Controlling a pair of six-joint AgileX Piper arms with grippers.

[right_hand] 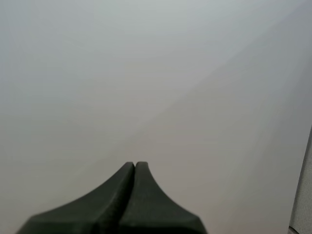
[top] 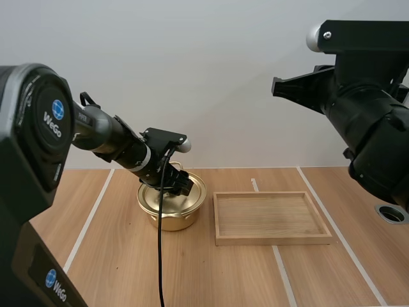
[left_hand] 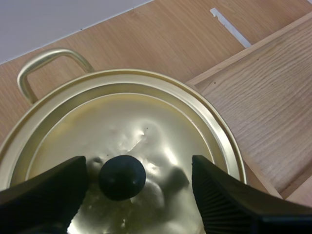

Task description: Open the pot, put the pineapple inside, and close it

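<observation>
A brass-coloured pot [top: 167, 206] stands on the table left of the wooden tray, its lid [left_hand: 126, 131] on. My left gripper [top: 181, 184] hovers right over the lid, open. Its fingers [left_hand: 224, 200] stand wide apart on either side of the black lid knob [left_hand: 122, 177], touching neither side of it. One pot handle [left_hand: 46, 66] sticks out beyond the lid's rim. My right arm [top: 364, 109] is raised high at the right. My right gripper [right_hand: 135, 168] is shut on nothing and faces a blank wall.
An empty wooden tray [top: 271, 217] lies just right of the pot, its edge [left_hand: 234, 58] close to the pot's rim. White tape lines run across the table. A round hole [top: 391, 213] sits at the table's right edge.
</observation>
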